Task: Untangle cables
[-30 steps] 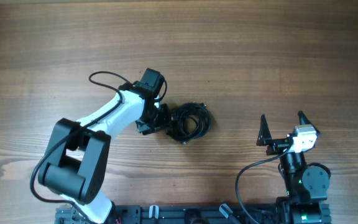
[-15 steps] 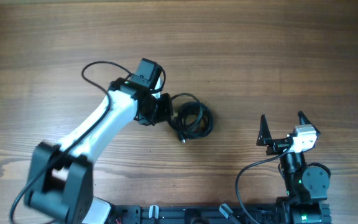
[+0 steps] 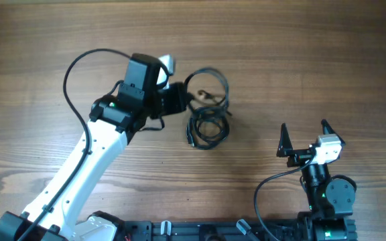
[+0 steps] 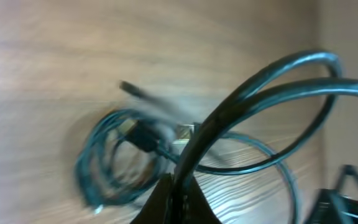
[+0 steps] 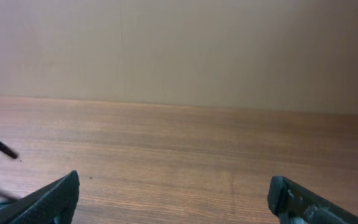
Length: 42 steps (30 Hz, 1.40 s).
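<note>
- My left tool (image 4: pixel 176 196) is clamped on a raised loop of the cables (image 4: pixel 272 71): thin, light, limp cord, likely to slip.
- Beyond, their coiled bulk lies on the tabletop (image 3: pixel 313 53); better to grip one loose outer strand.
- My right tool (image 3: pixel 305 128) stands apart, empty.

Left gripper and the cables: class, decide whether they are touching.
Touching. The left wrist view shows a loop of the cables pinched between the shut jaws of the left gripper.

Motion blur smears the thin black cables (image 4: pixel 120 155) in the left wrist view, whose bottom edge crops the left gripper (image 4: pixel 176 200).
</note>
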### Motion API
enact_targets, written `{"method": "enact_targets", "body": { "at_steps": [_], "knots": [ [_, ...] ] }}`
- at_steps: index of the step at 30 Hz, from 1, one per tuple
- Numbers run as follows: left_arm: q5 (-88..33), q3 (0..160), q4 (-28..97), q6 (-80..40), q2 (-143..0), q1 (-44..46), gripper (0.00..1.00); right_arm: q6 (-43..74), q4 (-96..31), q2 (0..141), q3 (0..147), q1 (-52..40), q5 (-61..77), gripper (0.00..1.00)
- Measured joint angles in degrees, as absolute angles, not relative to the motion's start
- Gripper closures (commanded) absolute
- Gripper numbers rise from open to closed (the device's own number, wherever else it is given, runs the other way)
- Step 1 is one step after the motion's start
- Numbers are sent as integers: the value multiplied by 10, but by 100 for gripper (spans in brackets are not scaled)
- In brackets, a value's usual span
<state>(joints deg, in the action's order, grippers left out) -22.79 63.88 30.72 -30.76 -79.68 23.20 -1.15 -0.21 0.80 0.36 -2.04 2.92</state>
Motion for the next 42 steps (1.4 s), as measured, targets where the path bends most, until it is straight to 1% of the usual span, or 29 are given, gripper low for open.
{"method": "enact_targets", "body": {
  "at_steps": [2,5,11,14,23,25,27,28,29,30,31,32,33,34,36,38,39,40,42],
  "knots": [
    [-255,641,248,-335,-796,232,96,-11,-2,8,4,-20,29,0],
    [-261,641,244,-362,-796,232,96,-11,-2,8,4,-20,29,0],
    [-263,641,249,-379,-796,232,96,-11,-2,8,4,-20,29,0],
    [-265,641,249,-415,-796,224,96,-11,-2,8,4,-20,29,0],
    [-265,641,351,-435,-796,221,96,-18,0,8,4,-20,29,0],
    [-265,641,370,-435,-796,221,96,-15,44,8,4,-20,45,0],
    [-265,641,371,-420,-796,230,96,82,56,8,4,-20,150,0],
    [-265,641,371,-409,-796,237,96,161,57,8,4,-20,205,0],
    [-265,641,372,-389,-796,251,96,265,58,8,4,-20,258,0],
    [-265,641,372,-376,-796,260,96,293,70,8,3,-20,270,0],
    [-265,641,373,-369,-796,266,96,341,159,13,5,-20,302,0],
    [-265,641,373,-364,-796,269,96,369,219,10,10,-20,329,0],
    [-265,641,373,-361,-796,269,96,389,223,9,20,-20,344,0],
    [-265,641,373,-359,-796,269,96,395,197,10,34,-20,348,0],
    [-280,641,372,-358,-796,269,96,377,57,36,111,-20,345,0],
    [-304,641,373,-359,-796,269,96,336,-83,114,218,-20,340,0],
    [-317,642,372,-358,-796,269,96,326,-107,150,255,-20,343,0],
    [-333,642,373,-359,-796,269,96,320,-105,195,285,-20,360,0],
    [-353,642,373,-359,-796,269,96,337,-63,268,312,-20,404,1]
  ]
}}
